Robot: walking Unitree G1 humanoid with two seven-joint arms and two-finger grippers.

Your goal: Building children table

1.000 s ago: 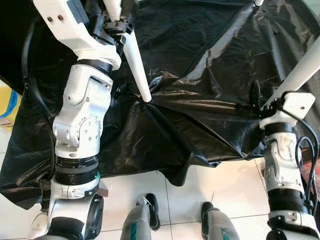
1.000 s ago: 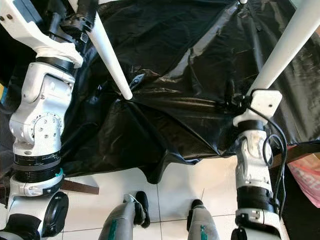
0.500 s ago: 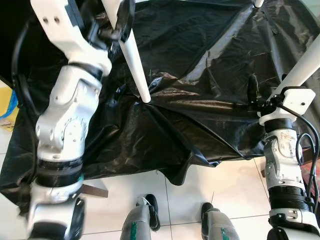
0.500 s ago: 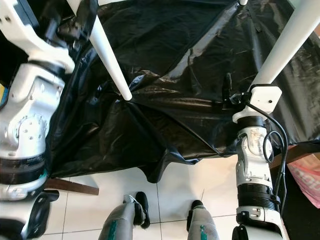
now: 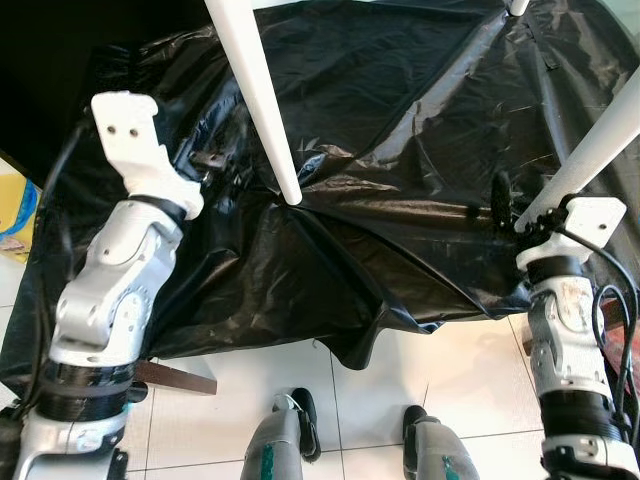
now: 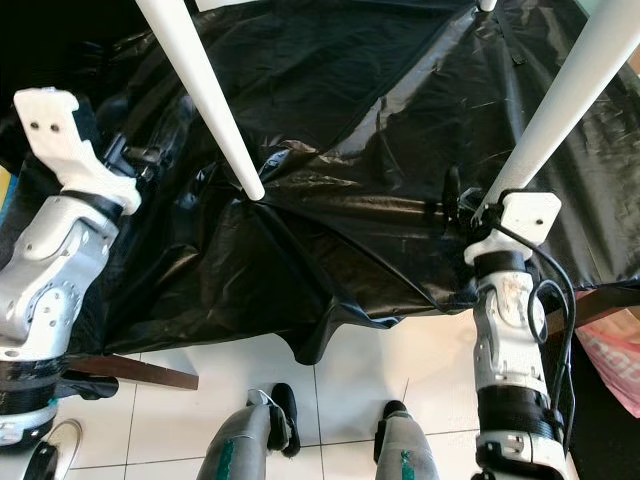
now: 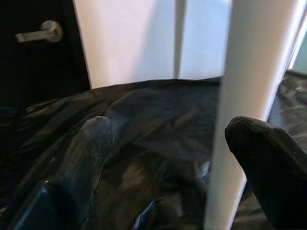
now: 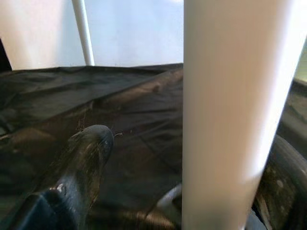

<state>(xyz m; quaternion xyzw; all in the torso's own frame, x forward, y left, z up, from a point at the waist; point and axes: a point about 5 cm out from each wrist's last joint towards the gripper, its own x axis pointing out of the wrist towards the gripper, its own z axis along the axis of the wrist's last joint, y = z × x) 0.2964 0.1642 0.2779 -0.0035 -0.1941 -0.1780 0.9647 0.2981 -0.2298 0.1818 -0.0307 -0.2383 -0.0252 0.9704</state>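
Observation:
The small table lies upside down under a black plastic sheet (image 5: 400,130), its white legs pointing up. My left gripper (image 5: 215,165) is open, well above the sheet just left of the left white leg (image 5: 262,100). In the left wrist view that leg (image 7: 240,96) stands beyond the fingers, partly behind one fingertip (image 7: 259,139), and is not gripped. My right gripper (image 5: 515,205) is open around the base of the right white leg (image 5: 600,140). In the right wrist view this leg (image 8: 230,120) stands between the fingers (image 8: 86,153), with a wide gap on one side.
A third white leg (image 5: 517,6) rises at the far edge. The sheet hangs down to a white tiled floor (image 5: 450,370) by my feet (image 5: 290,420). A brown board (image 5: 180,378) lies under the sheet at left, a yellow and blue item (image 5: 15,215) at far left.
My left gripper has let go of the left leg and dropped down and to the left, still above the sheet. The right gripper has stayed at the right leg.

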